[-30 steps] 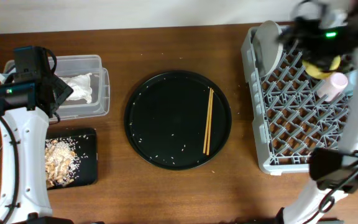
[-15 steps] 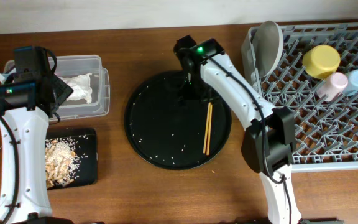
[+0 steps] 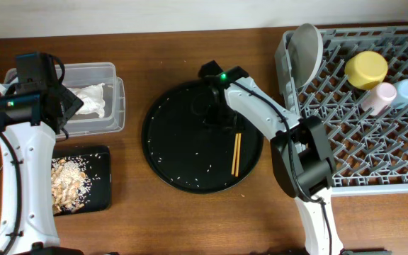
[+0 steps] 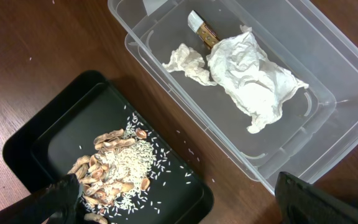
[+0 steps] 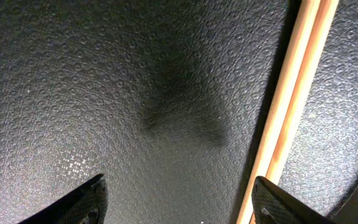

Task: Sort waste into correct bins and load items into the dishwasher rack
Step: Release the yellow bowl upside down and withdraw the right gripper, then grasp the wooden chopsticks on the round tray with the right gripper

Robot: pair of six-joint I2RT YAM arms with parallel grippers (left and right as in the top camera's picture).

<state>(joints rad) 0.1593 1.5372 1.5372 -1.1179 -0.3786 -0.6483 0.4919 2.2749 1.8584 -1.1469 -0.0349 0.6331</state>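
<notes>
R claw (image 5: 178, 190): wide open, empty, chopsticks (image 5: 291, 93) beside one finger.
L claw (image 4: 182, 196): open, empty.
L wrist view only: brown wrapper (image 4: 202, 30) by napkin (image 4: 250, 78).

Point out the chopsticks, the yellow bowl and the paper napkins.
chopsticks (image 3: 235, 157), overhead view, middle of the visible stretch.
yellow bowl (image 3: 366, 69), overhead view, its centre.
paper napkins (image 4: 250, 74), left wrist view, middle of the larger wad.

Chopsticks (image 5: 291, 93) lie just beside the right hand's (image 5: 179, 202) spread fingers (image 5: 284, 205).
</notes>
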